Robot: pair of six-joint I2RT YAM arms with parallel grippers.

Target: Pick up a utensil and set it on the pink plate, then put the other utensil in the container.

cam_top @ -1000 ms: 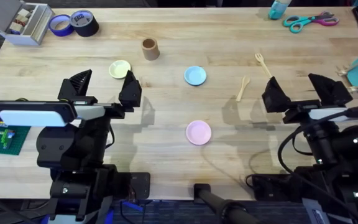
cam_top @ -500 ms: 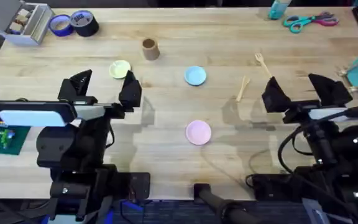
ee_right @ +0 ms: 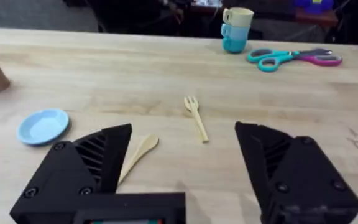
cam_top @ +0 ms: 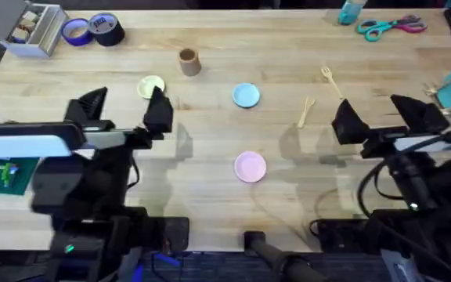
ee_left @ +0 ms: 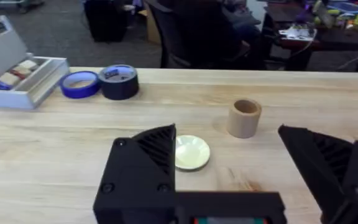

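Nothing is being carried yet: the fork (cam_top: pixel 332 80) and the spoon (cam_top: pixel 305 111) are lying loose on the table (cam_top: pixel 210 149) on the right arm's side, close to each other but apart, which makes that arm the likely one to start the picking. The right gripper (cam_top: pixel 384 119) is hovering just short of them with its jaws spread wide and nothing between them; in its wrist view the fork (ee_right: pixel 196 117) is sitting in the gap ahead of the fingers and the spoon (ee_right: pixel 137 156) is lying just beside one finger. The pink plate (cam_top: pixel 250 167) is waiting bare near the middle of the table, nearer the arms than the blue plate (cam_top: pixel 246 95), so the fork would have only a short trip toward the centre. The container (cam_top: pixel 188 61) is standing upright farther back, beyond the yellow plate (cam_top: pixel 150 87). The left gripper (cam_top: pixel 122 113) is also hanging released and wide open over the table beside the yellow plate, grasping nothing.
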